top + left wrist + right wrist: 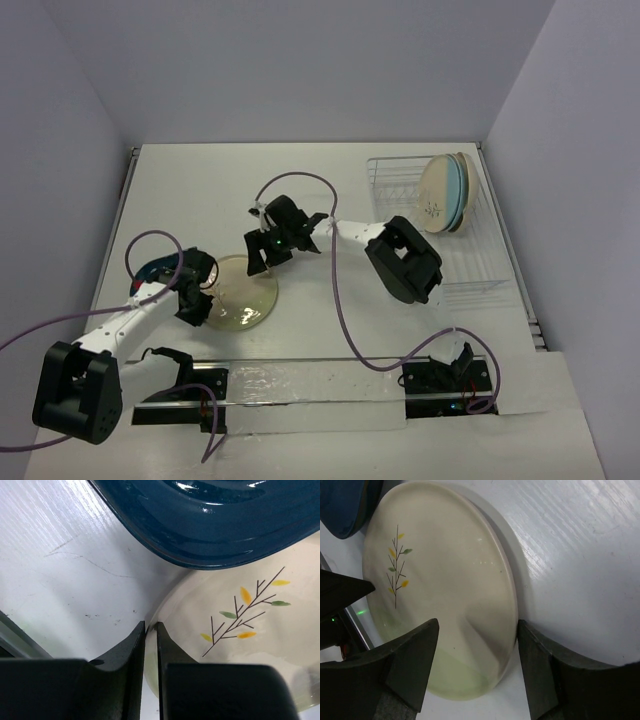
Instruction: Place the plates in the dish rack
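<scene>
Part-loaded dish rack (470,285); sprig plate (445,580), dark blue plate (210,520) on desk (330,180).
Right tool (477,630) wide, left tool (150,627) narrow.

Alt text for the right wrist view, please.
The open right pincer straddles the rim of a cream round plate with a sprig motif on the white table. A dark blue plate shows at top left.
</scene>
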Tool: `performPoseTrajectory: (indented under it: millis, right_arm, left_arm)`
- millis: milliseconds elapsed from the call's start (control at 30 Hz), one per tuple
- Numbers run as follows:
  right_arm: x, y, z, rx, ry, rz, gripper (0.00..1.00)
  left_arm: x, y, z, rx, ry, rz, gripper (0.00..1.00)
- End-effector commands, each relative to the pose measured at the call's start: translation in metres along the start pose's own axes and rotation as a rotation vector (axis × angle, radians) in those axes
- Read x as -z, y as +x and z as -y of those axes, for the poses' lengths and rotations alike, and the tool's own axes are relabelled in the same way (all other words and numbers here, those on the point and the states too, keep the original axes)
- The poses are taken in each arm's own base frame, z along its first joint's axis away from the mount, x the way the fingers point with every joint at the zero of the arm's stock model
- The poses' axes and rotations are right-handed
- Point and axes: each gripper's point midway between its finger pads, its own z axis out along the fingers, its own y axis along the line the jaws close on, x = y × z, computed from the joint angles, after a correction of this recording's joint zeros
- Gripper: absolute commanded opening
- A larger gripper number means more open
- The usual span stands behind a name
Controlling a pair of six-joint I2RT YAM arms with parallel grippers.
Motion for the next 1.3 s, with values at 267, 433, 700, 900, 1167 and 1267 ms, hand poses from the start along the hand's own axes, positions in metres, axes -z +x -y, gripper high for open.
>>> performPoseTrajectory:
  millis: [267, 433, 700, 900, 1167, 1267]
  right_arm:
    - [0.073, -0.055, -0.108, 0.065, -0.265, 0.128, 0.53]
    - [0.075, -0.046, -0.108, 0.063, -0.285, 0.116, 0.53]
    - [0.059, -0.019, -0.105, 0.02, -0.346, 0.049, 0.52]
    - [0.049, -0.009, -0.106, 0.009, -0.363, 0.018, 0.51]
    - [0.061, -0.033, -0.093, 0.033, -0.219, 0.15, 0.1]
    - [0.075, -0.054, -0.084, 0.084, -0.126, 0.246, 0.0]
  left_arm:
    - [-0.015, 0.011, 0.025, -0.042, 0.081, -0.037, 0.0]
    - [-0.014, 0.012, 0.031, -0.046, 0.107, -0.039, 0.0]
    - [-0.017, 0.019, 0.041, -0.073, 0.153, -0.066, 0.0]
    - [-0.018, 0.019, 0.044, -0.085, 0.154, -0.069, 0.0]
    - [-0.005, 0.007, 0.049, -0.068, 0.198, -0.021, 0.0]
    - [0.02, -0.007, 0.069, -0.048, 0.323, 0.03, 0.2]
